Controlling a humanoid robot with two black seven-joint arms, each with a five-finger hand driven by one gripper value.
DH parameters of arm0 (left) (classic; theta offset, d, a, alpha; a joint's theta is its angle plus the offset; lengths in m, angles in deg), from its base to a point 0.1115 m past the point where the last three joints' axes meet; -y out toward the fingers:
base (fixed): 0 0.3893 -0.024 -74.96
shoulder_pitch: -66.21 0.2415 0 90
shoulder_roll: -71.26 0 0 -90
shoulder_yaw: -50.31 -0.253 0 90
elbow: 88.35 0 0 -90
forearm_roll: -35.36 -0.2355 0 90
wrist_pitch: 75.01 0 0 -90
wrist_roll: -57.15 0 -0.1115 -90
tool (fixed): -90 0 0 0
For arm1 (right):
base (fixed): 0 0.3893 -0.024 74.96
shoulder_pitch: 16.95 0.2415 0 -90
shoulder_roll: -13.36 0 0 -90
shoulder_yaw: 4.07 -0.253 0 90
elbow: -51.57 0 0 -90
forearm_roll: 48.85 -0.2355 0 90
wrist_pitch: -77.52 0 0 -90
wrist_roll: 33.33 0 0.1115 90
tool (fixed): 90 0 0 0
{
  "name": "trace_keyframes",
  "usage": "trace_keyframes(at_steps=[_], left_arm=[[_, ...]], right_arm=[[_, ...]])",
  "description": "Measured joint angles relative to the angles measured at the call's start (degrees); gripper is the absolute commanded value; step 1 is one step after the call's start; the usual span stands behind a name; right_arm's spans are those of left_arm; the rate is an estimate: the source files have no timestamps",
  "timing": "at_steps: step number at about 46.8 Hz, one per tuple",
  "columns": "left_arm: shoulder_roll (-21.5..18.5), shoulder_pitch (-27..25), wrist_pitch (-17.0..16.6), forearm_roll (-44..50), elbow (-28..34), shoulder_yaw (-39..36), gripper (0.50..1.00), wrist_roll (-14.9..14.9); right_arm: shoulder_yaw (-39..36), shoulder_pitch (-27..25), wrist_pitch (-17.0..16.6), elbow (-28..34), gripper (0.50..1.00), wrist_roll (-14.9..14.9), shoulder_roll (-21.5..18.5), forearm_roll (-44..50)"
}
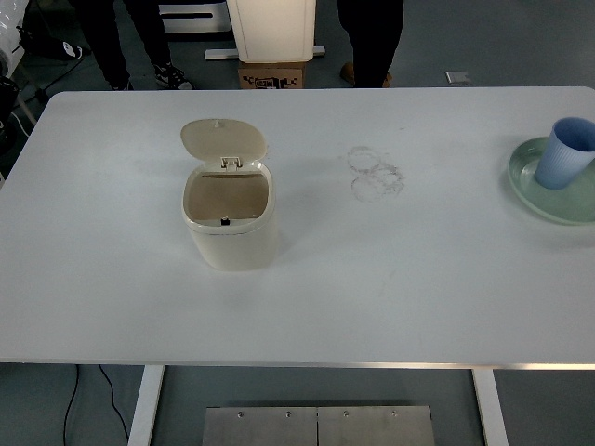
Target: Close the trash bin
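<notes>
we see the cream trash bin point(231, 223) standing left of centre on the white tabletop point(390, 279) | its lid point(223, 139) stands up, open | our left hand only just shows at the top-left corner, so we cannot tell its state | a blue cup point(567, 153) stands on a green plate point(539, 200) at the right edge

Two people at the picture's top, each showing only from the thighs down.

The first person point(125, 32), toward the left, wears black trousers point(104, 42) with fairly loose, plain legs. One foot shows a dark sneaker point(173, 76) with pale marks on it and a light sole, while the other foot is mostly hidden and too dark to tell. The second person point(372, 32), toward the middle, also wears black trousers, cut straight and unmarked, reaching down to brown shoes point(348, 72). One shoe shows at each side of the legs, and both are tan and low. Nothing above the legs shows for either person.
</notes>
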Motion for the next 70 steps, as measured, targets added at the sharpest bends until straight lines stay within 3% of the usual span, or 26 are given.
trace_keyframes(at_steps=[18,33,45,61,70], left_arm=[[1.25,-2.3,3.7,-5.05,0.0,-5.15,1.0,-0.55],[1.83,-5.74,9.84,-5.81,0.0,-7.13,1.0,-0.97],[3.44,-6.03,13.84,-6.87,0.0,-7.11,1.0,-3.35],[3.28,-7.13,19.79,-6.02,0.0,-6.85,1.0,-3.3],[2.83,-8.79,20.36,-5.82,0.05,-6.64,1.0,-2.9]], right_arm=[[0.0,-0.02,0.0,0.0,0.991,0.01,0.0,0.0],[0.0,0.01,0.0,0.0,0.991,0.0,0.0,0.0],[0.0,-0.03,0.0,0.0,0.991,0.0,0.0,0.0],[0.0,-0.01,0.0,0.01,0.991,0.02,0.0,0.0],[0.0,0.0,0.0,0.0,0.991,0.03,0.0,0.0]])
